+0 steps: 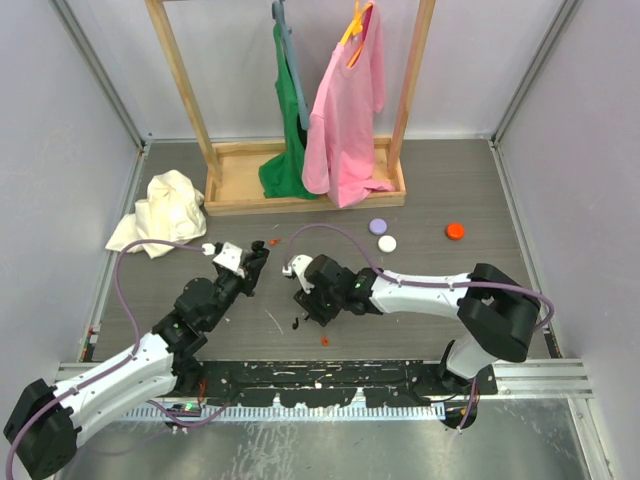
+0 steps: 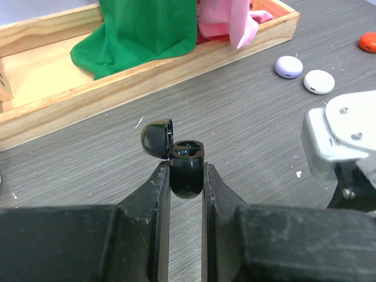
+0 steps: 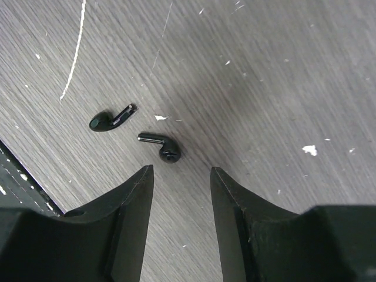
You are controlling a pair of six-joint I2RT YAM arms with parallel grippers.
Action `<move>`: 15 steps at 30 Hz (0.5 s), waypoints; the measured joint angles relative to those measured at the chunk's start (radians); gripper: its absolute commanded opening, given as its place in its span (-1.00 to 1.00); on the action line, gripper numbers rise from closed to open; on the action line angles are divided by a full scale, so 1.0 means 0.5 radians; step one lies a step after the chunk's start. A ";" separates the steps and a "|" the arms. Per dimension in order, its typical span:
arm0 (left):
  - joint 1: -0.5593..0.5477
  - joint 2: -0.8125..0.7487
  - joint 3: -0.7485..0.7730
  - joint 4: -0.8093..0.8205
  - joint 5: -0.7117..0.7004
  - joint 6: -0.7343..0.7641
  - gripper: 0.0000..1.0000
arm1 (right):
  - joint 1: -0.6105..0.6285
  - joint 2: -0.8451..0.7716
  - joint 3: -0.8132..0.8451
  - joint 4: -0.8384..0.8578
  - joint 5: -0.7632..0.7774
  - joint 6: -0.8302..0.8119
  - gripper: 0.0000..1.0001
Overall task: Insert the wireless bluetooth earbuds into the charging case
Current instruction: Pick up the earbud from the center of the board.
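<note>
Our right gripper hangs part open, empty; nearest earbud sits just at 11 o'clock, stem roughly 10-to-4 across the jaws. Our left gripper clamps the open case.

Grey wood-grain tabletop, scuffed and white-flecked. Pale lilac wall panels around. Light wooden garment rack at 12 o'clock holding a green shirt and a pink shirt. Crumpled cream cloth at 10 o'clock.

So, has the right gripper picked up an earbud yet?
No: one earbud and the other earbud both lie on the table, ahead of the open, empty right gripper.
</note>
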 measured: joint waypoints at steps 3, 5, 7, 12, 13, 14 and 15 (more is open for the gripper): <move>0.000 -0.006 -0.001 -0.024 -0.024 0.000 -0.99 | 0.063 0.041 0.000 0.002 0.038 0.030 0.00; 0.000 -0.027 -0.005 -0.041 -0.040 -0.001 -1.00 | 0.094 0.061 0.000 0.002 0.063 0.041 0.00; 0.000 -0.056 -0.011 -0.049 -0.052 -0.002 -1.00 | 0.114 0.092 0.002 0.001 0.095 0.047 0.00; 0.000 -0.137 -0.034 -0.072 -0.095 -0.008 -0.99 | 0.134 0.185 0.053 -0.015 0.183 0.046 0.00; 0.000 -0.148 -0.035 -0.075 -0.101 -0.008 -1.00 | 0.134 0.198 0.064 -0.017 0.204 0.044 0.00; 0.000 -0.156 -0.037 -0.076 -0.107 -0.008 -1.00 | 0.134 0.201 0.070 -0.018 0.218 0.038 0.00; 0.000 -0.162 -0.037 -0.076 -0.113 -0.008 -1.00 | 0.134 0.203 0.073 -0.024 0.253 0.030 0.00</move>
